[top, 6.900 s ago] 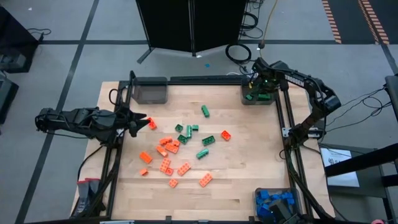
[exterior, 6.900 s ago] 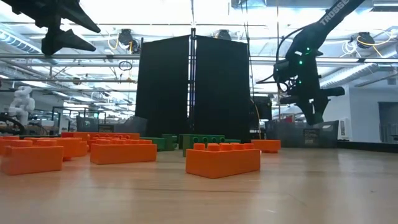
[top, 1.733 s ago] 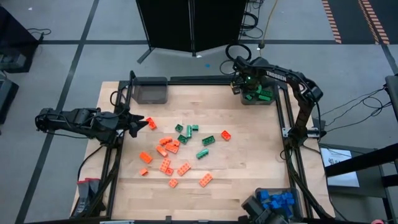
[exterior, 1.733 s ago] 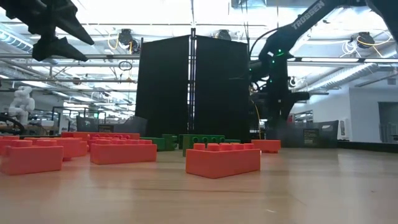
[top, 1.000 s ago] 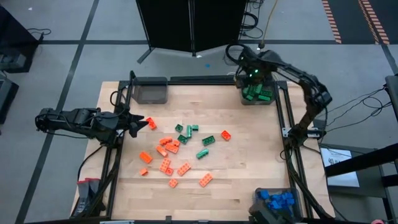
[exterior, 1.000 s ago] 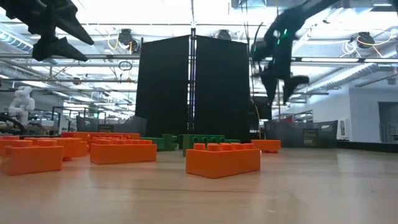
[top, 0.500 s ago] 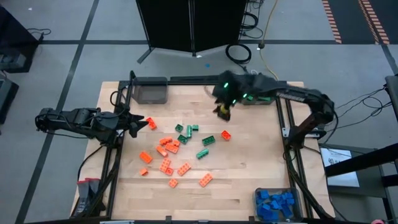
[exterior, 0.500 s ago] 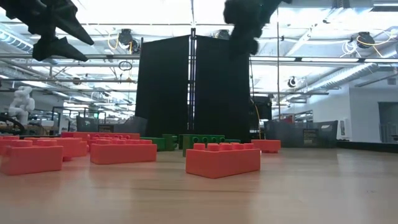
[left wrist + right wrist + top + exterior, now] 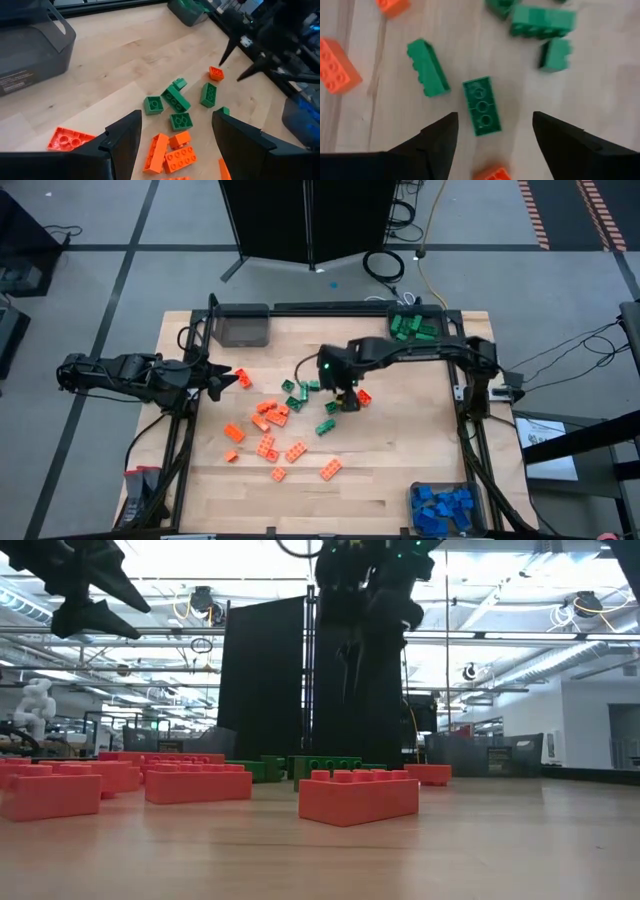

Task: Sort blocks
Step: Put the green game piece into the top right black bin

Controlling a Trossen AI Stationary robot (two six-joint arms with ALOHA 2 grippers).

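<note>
Orange and green blocks lie scattered flat on the middle of the wooden table (image 9: pixel 400 440). My right gripper (image 9: pixel 345 394) hangs open above them and points down, clear of the table. A green oblong block (image 9: pixel 481 106) lies below it, between the lines of its two fingers, with another green block (image 9: pixel 428 67) beside it. My left gripper (image 9: pixel 228 378) stands open at the table's left side, raised, near an orange block (image 9: pixel 243 379). Neither gripper touches anything.
A bin with green blocks (image 9: pixel 415 328) stands at the far right corner. An empty grey bin (image 9: pixel 243 326) is at the far left. A bin of blue blocks (image 9: pixel 445 508) sits at the near right corner. Black frame rails run along the table's edges.
My right gripper has swung from over the green bin at the far right toward the table's left and near edge. It has rolled about its own axis. It now hangs over the green blocks in the middle. One green block has gone from the far middle of the table.
</note>
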